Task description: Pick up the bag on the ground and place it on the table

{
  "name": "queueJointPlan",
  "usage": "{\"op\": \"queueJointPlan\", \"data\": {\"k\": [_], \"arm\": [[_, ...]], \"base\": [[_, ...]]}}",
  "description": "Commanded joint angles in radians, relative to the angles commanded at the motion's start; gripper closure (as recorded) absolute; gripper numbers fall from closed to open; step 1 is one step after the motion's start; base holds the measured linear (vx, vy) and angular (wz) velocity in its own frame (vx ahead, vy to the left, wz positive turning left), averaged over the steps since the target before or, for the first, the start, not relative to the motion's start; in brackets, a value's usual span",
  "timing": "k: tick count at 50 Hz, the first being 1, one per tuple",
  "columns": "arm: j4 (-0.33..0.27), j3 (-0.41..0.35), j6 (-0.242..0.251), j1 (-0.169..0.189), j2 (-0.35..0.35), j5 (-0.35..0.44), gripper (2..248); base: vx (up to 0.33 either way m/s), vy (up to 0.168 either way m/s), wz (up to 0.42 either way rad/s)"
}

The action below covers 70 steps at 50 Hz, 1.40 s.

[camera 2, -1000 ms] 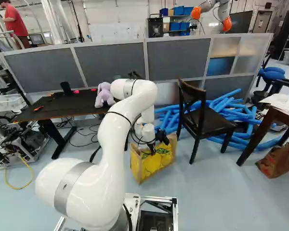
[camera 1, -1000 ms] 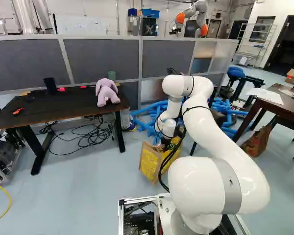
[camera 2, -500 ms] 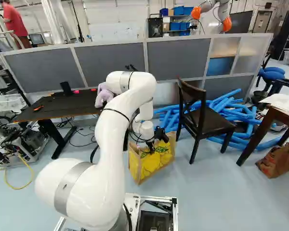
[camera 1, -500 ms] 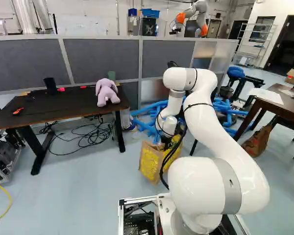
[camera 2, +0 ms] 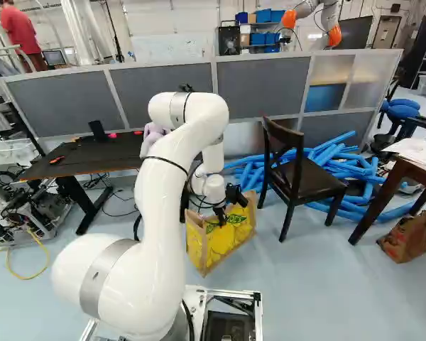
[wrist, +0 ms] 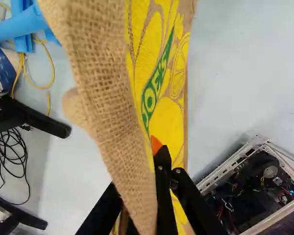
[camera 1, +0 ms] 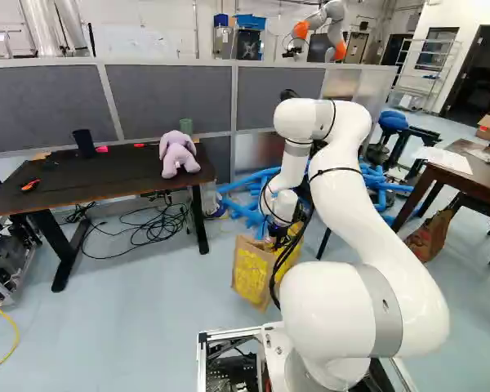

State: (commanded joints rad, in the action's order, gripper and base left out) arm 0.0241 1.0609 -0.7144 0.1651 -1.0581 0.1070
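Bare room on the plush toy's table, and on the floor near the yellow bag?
Table: near edge, between toy and red item.
Floor: between table and robot base.
Crowded: beyond the bag, blue tubes and chair.

arm [camera 2: 169,185]: higher | bag [camera 2: 219,245]: shifted slightly in both base views

In the left base view, a lilac plush toy [camera 1: 180,157] was seen just in front of a green cylinder [camera 1: 186,126], well apart from a black cup [camera 1: 83,143]. Black cables [camera 1: 158,230] were strewn on the floor [camera 1: 131,327]. Blue foam tubes [camera 2: 344,160] were heaped behind a dark chair [camera 2: 314,180]. Beyond a grey partition [camera 1: 171,100], another robot [camera 1: 336,18] was seen.
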Motion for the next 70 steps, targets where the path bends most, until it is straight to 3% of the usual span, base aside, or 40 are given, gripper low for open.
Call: {"op": "queueJointPlan", "data": {"k": [23,70], "arm": [[-0.048,-0.115,0.0,-0.001,0.109,0.0,229],[-0.051,-0.36,0.0,0.0,0.353,0.0,229]], "base": [[0.0,0.0,0.0],[0.0,0.0,0.0]]}}
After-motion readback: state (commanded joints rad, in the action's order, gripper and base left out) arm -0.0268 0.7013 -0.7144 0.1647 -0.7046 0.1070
